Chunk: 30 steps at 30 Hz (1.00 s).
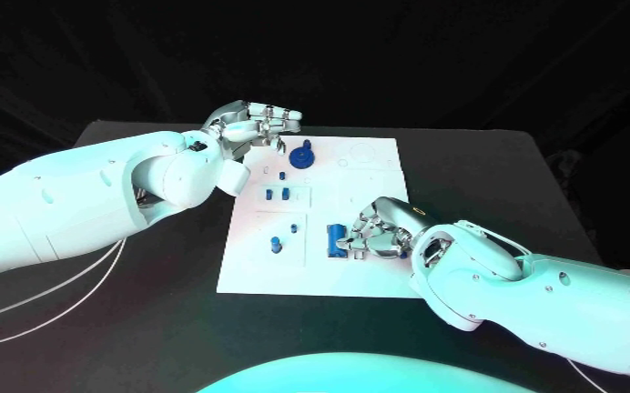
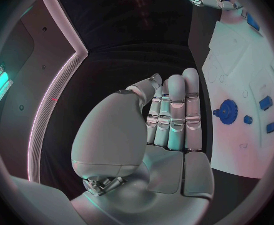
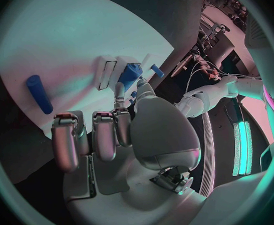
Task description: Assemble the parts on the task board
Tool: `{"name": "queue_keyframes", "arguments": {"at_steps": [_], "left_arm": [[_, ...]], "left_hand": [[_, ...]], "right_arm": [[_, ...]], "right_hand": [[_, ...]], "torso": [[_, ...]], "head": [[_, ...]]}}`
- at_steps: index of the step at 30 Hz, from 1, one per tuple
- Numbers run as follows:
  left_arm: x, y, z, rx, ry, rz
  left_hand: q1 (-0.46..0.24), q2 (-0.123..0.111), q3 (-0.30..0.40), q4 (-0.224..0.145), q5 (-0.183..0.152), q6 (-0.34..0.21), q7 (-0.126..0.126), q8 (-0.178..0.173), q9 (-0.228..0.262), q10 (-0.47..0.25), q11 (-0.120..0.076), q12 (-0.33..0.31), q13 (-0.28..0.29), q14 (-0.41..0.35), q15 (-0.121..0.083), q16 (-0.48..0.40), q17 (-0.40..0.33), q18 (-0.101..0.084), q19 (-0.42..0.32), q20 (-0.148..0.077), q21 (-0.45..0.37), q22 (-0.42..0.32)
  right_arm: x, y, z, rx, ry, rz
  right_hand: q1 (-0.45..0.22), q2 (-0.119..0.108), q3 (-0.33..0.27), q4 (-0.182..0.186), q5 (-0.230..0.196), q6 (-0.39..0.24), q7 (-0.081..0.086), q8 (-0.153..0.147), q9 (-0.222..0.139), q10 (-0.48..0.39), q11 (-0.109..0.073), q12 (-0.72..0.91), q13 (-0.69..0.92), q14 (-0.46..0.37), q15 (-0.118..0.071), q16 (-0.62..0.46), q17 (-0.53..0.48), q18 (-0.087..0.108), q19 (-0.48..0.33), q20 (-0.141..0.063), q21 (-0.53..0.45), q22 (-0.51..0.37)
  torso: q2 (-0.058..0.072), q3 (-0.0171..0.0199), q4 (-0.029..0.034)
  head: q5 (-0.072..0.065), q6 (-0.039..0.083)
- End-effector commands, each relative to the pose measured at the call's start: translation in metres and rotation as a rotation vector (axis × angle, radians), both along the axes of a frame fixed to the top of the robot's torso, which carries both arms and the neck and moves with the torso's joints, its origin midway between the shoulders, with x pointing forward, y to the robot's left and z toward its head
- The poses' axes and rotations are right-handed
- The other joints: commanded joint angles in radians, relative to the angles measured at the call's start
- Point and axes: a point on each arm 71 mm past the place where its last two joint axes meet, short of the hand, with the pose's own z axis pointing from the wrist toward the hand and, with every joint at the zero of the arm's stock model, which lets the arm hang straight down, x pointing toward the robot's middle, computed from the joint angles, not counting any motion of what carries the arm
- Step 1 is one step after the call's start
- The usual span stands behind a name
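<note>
Right hand pinches small blue block part at 5 o'clock on white plate task board. Left hand empty, fingers straight, at 11 o'clock. Blue gear seems placed; job part done, small pieces left.

Two smooth white-shelled arms end in silver, segmented hands: the left hand and right hand. Thin white cables trail beneath the left arm.

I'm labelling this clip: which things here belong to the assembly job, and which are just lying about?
Job:
- task board
- blue gear
- blue parts on the board
- blue piece at the right hand
- left hand

Lying about:
- black table
- white cables
</note>
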Motion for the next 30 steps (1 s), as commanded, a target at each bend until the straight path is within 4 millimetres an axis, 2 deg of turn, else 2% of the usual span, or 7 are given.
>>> {"name": "queue_keyframes", "arguments": {"at_steps": [1,12,21,30], "left_arm": [[-0.0007,-0.0024,0.0009,-0.011,0.000,-0.018],[-0.0007,-0.0020,0.0009,-0.011,0.000,-0.017],[-0.0006,-0.0017,0.0008,-0.011,0.000,-0.017],[-0.0007,-0.0016,0.0008,-0.011,0.000,-0.017]], "left_hand": [[-0.007,0.006,-0.006,-0.002,0.000,-0.006,0.000,0.006,-0.002,-0.006,-0.001,0.002,0.001,-0.005,0.000,-0.006,-0.001,0.006,0.007,0.002,-0.004,-0.001],[-0.007,0.006,-0.006,-0.002,0.000,-0.006,0.000,0.006,-0.002,-0.006,-0.001,0.002,0.001,-0.005,0.000,-0.006,-0.001,0.006,0.007,0.002,-0.004,-0.001],[-0.007,0.006,-0.006,-0.002,0.000,-0.006,0.000,0.006,-0.002,-0.006,-0.001,0.002,0.001,-0.005,0.000,-0.006,-0.001,0.006,0.007,0.002,-0.004,-0.001],[-0.007,0.006,-0.006,-0.002,0.000,-0.006,0.000,0.006,-0.002,-0.006,-0.001,0.002,0.001,-0.005,0.000,-0.006,-0.001,0.006,0.007,0.002,-0.004,-0.001]], "right_arm": [[-0.0004,-0.0010,-0.0022,-0.025,0.004,0.013],[-0.0016,-0.0060,-0.0011,-0.031,-0.007,0.007],[-0.0061,-0.0024,0.0016,-0.004,-0.010,0.027],[-0.0102,0.0015,0.0009,-0.001,0.007,0.057]], "right_hand": [[0.016,-0.001,-0.006,-0.004,-0.003,0.001,-0.009,0.006,0.002,0.008,-0.004,-0.001,0.090,0.079,-0.008,0.001,0.143,-0.006,0.092,-0.009,0.004,0.252],[0.037,0.000,-0.006,-0.014,-0.009,0.001,-0.011,0.009,0.005,0.010,-0.006,0.001,0.093,0.079,-0.009,0.002,0.144,-0.007,0.092,-0.010,0.005,0.253],[0.030,-0.004,-0.017,-0.008,-0.014,0.000,-0.009,0.010,0.006,0.011,-0.004,0.001,0.094,0.079,-0.009,0.001,0.144,-0.006,0.092,-0.011,0.004,0.253],[0.026,-0.007,-0.023,-0.005,-0.016,0.000,-0.008,0.011,0.007,0.011,-0.004,0.001,0.095,0.079,-0.009,0.001,0.143,-0.006,0.092,-0.011,0.005,0.253]], "torso": [[0.000,0.0005,-0.0008],[0.000,0.0003,-0.0006],[0.001,0.0007,0.0002],[0.002,-0.0015,0.0070]], "head": [[0.000,0.000],[-0.001,0.003],[-0.001,0.002],[-0.005,0.001]]}}
